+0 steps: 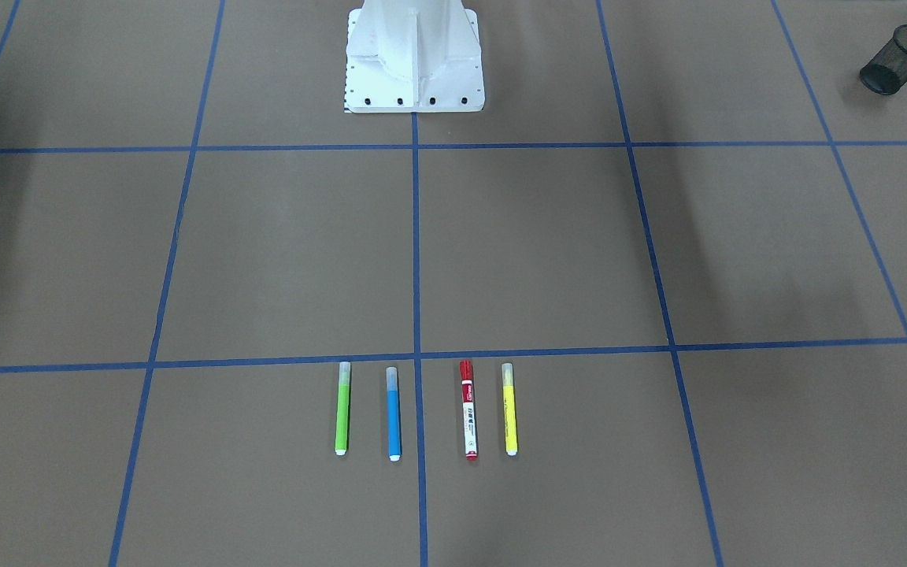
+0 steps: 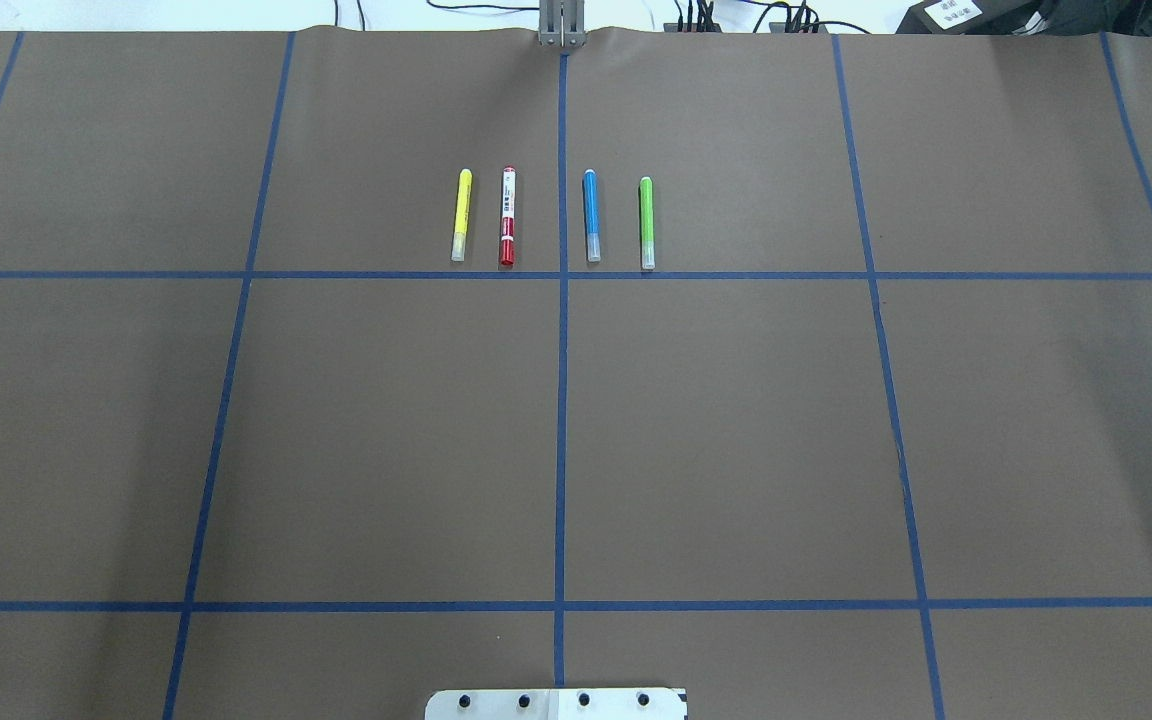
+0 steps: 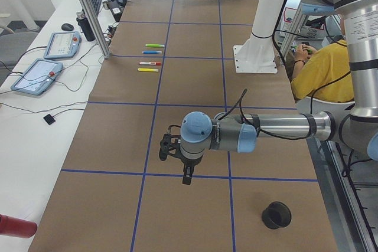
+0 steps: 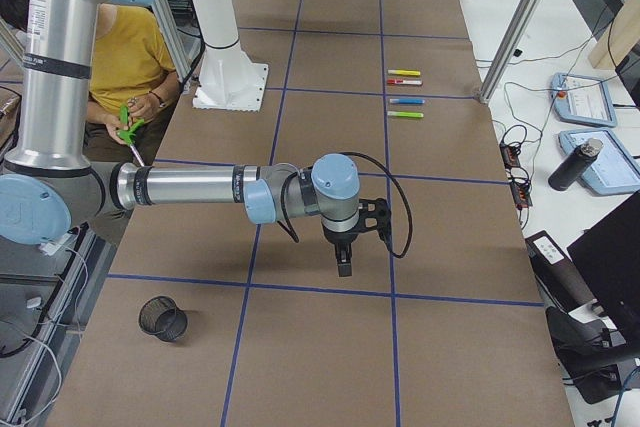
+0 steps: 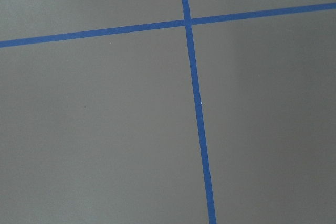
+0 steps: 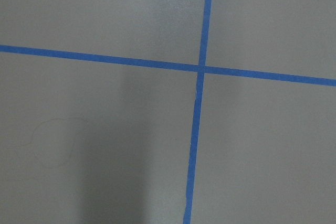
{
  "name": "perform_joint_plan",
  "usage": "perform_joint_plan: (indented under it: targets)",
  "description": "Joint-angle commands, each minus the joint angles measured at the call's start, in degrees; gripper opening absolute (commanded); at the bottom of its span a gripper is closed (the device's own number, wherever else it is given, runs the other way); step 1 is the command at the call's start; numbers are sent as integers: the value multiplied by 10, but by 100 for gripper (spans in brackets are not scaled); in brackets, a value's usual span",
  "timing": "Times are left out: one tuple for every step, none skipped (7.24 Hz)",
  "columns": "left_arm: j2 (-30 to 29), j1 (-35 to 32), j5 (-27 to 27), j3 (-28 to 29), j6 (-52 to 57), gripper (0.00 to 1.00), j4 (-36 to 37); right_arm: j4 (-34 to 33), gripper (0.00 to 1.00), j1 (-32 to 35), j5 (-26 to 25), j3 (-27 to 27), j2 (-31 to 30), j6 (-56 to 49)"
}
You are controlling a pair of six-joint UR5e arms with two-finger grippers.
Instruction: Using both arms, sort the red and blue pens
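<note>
A wide table (image 2: 386, 430) covered in brown paper is filling every view, and blue tape (image 2: 562, 400) is dividing it into large squares. In the left side view, the left arm (image 3: 266, 127) is reaching across the lower middle of the frame. In the right side view, the right arm (image 4: 190, 187) is doing the same. The left gripper (image 3: 186, 178) and right gripper (image 4: 343, 265) are hanging above bare paper, well apart from the pens. These views are not showing whether either pair of jaws is apart or together. A black mesh cup (image 1: 898, 59) is sitting in the upper right corner of the front view. Four pens are lying in a parallel row at the lower centre of that view, caps pointing up the frame. The green highlighter (image 1: 342, 408) is lying leftmost. The blue highlighter (image 1: 394, 413) is lying just left of the centre tape line. The red marker (image 1: 468, 409) is lying just right of the line, and the yellow highlighter (image 1: 509, 409) is lying beside it. The red and blue pens are probably light, stiff and smooth, and likely to roll. Pinching each across the middle of its barrel looks safest, with the fingers slipping into the gaps beside it.
</note>
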Motion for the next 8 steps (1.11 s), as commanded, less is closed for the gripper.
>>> perform_joint_plan:
  targets:
    - [0, 0, 0, 0, 0, 100, 0, -1, 100, 0, 0, 0, 0, 0]
    - [-1, 0, 0, -1, -1, 100, 0, -1, 100, 0, 1, 1, 0, 1]
    - [-2, 0, 0, -2, 0, 100, 0, -1, 100, 0, 3, 4, 1, -1]
    - [-4, 1, 1, -2, 0, 100, 0, -1, 100, -1, 4, 4, 2, 0]
    - [-10, 1, 1, -2, -1, 100, -1, 0, 100, -1, 16, 4, 3, 0]
    - [-22, 1, 1, -3, -3, 100, -1, 7, 100, -1, 47, 4, 19, 3]
    - [-33, 0, 2, -3, -4, 100, -2, 34, 100, 0, 53, -3, 37, 7]
    - [-60, 0, 2, -1, -4, 100, -3, 48, 100, 0, 54, -4, 37, 6]
